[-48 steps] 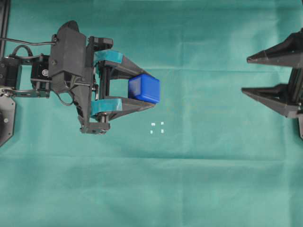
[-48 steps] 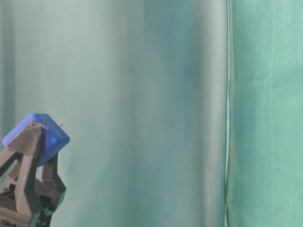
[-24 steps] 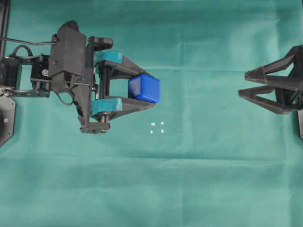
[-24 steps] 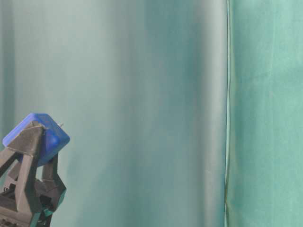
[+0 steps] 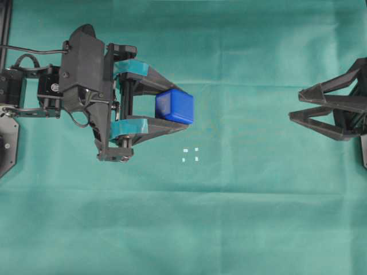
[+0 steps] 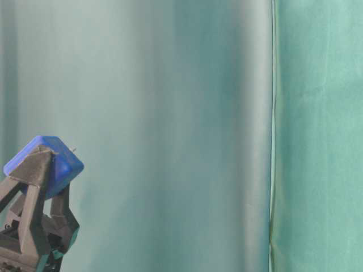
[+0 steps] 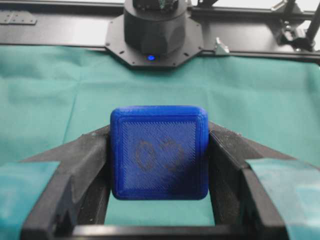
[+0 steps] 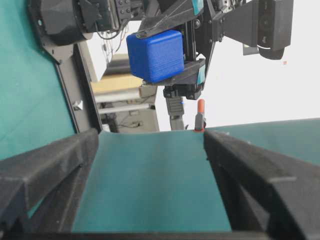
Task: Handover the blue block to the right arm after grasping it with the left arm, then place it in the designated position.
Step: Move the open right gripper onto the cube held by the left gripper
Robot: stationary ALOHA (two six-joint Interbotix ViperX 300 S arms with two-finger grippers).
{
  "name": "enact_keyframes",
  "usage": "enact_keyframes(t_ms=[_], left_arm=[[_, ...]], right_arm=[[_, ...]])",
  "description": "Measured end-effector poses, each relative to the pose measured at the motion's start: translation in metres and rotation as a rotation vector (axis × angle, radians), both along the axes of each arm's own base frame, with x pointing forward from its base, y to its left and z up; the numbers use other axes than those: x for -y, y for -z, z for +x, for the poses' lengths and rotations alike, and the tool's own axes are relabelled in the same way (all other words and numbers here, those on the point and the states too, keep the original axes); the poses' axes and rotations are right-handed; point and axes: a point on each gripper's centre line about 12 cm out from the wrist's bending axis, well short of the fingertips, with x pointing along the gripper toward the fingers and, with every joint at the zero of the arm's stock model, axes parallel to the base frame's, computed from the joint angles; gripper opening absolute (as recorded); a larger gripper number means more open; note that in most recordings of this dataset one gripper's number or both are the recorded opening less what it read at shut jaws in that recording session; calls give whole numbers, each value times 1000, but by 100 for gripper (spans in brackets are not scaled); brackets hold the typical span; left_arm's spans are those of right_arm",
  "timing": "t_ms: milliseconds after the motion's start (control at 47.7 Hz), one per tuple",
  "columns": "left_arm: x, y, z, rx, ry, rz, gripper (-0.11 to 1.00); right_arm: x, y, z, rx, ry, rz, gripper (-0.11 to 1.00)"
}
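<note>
The blue block [image 5: 175, 106] sits left of centre in the overhead view, clamped between the two teal-taped fingers [image 5: 131, 69] of the left gripper [image 5: 184, 109]. The left arm [image 5: 80, 91] reaches in from the left edge of the frame, roughly level, with its fingers pointing toward the right. The fingers are partly closed, pressing the block's two opposite sides near their tips.

In the left wrist view the block [image 7: 159, 152] fills the centre of the frame, squarely between the two dark fingers, and its facing side carries a faint darker mark.

In the table-level view the block [image 6: 59, 164] appears at the lower left, tilted onto a corner and held above the gripper body against a green backdrop.

The right gripper [image 5: 297, 106] enters at the right edge of the overhead view, well apart from the block. Its plain black fingers [image 5: 330, 126] are spread wide, hold nothing and point left, rolled so they overlap from above.

The designated position [image 5: 190, 154], four tiny white marks in a square, lies on the green cloth [image 5: 229, 217] just below and to the right of the block in the frame.
</note>
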Motion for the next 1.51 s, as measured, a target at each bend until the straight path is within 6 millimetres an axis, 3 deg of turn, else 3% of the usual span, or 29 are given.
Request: enact_keyframes(t_ms=[964,1508], left_arm=[[0,0,0,0,0,-1,47],[0,0,0,-3,0,-1,47]], right_arm=[[-1,-1,7,-5,-9,-2,94],[-3,-7,53,-35,-54,-9,94]])
